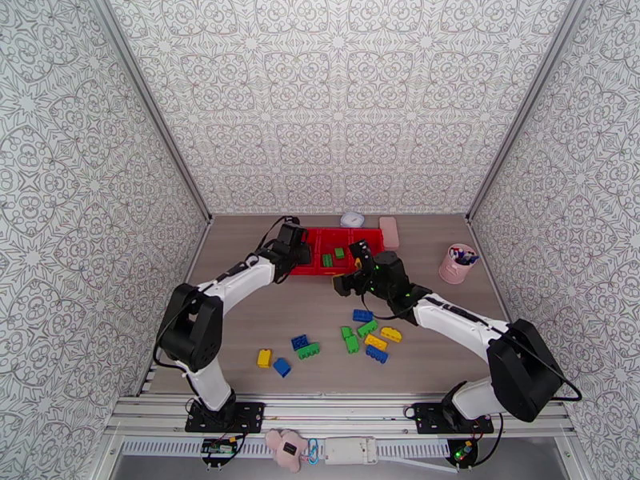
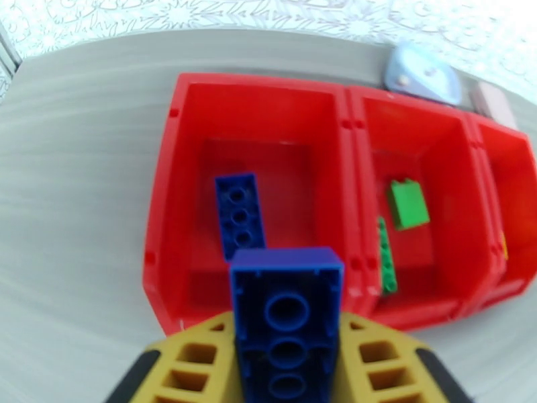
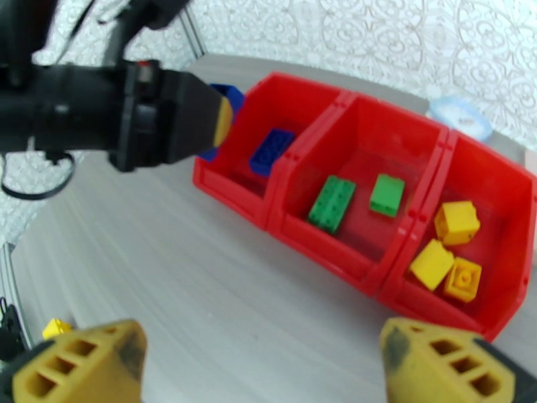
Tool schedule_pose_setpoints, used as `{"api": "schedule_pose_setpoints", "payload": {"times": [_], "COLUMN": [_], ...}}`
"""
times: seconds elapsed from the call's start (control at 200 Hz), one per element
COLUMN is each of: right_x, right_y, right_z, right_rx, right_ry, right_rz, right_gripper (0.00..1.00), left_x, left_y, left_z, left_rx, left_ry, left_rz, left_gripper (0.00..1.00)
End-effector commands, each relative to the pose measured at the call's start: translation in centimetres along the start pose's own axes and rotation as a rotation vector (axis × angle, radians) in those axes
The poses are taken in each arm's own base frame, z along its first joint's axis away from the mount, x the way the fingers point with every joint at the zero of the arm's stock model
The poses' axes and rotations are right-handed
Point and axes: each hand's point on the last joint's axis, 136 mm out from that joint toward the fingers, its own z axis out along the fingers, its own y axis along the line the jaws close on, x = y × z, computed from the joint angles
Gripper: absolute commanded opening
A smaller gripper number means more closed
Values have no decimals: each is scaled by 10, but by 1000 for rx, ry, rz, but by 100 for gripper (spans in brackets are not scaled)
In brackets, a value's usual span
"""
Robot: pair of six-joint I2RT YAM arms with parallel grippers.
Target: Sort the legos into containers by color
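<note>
One blue brick point(image 2: 286, 290) is sitting clenched in the left gripper point(image 2: 287, 334), with the yellow fingers point(image 2: 194, 354) pressing on both long sides. Its long axis is running 6 to 12 in the left wrist view. The hollow underside is facing the camera and the nose is pointing at the tray point(image 2: 161, 216).

Left bin point(image 2: 282, 162) is lying at 12 from the jaws. The brick's nose is overlapping the bin's near wall, so I am judging it at the rim, not well over the floor. A second blue brick point(image 2: 239, 216) is lying inside at about 11 from the held one, its axis nearly parallel.

Green bricks point(image 3: 332, 203) are resting in the middle bin point(image 3: 376, 156) and yellow bricks point(image 3: 456, 221) in the right bin point(image 3: 497, 189).

Right gripper point(image 3: 268, 364) is hanging released and empty, jaws wide, with the tray at 12 to 1 from it.

Loose bricks point(image 1: 364, 338) are lying on the table point(image 1: 264, 314) at 6 from the tray. The right arm is reaching near many of them, so I am judging it the nearer arm.

Next move, as I am reading it, is a short advance toward 12 and then letting go over the blue bin.
</note>
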Motion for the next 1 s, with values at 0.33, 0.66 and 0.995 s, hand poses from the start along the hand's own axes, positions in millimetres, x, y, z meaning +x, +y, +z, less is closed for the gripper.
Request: {"api": "schedule_pose_setpoints", "payload": {"times": [0.33, 0.66, 0.995], "right_x": [3, 15, 35], "right_y": [-3, -9, -10], "right_z": [-6, -26, -51], "right_rx": [29, 70, 83], "right_ry": [-12, 15, 81], "right_rz": [-60, -113, -199], "right_gripper": [96, 97, 97], "left_x": [-23, -43, -5], "left_y": [-6, -23, -43], "left_z": [46, -4, -86], "left_rx": [26, 47, 133], "left_ry": [57, -52, -113], "left_rz": [-4, 65, 247], "left_gripper": [32, 73, 91]}}
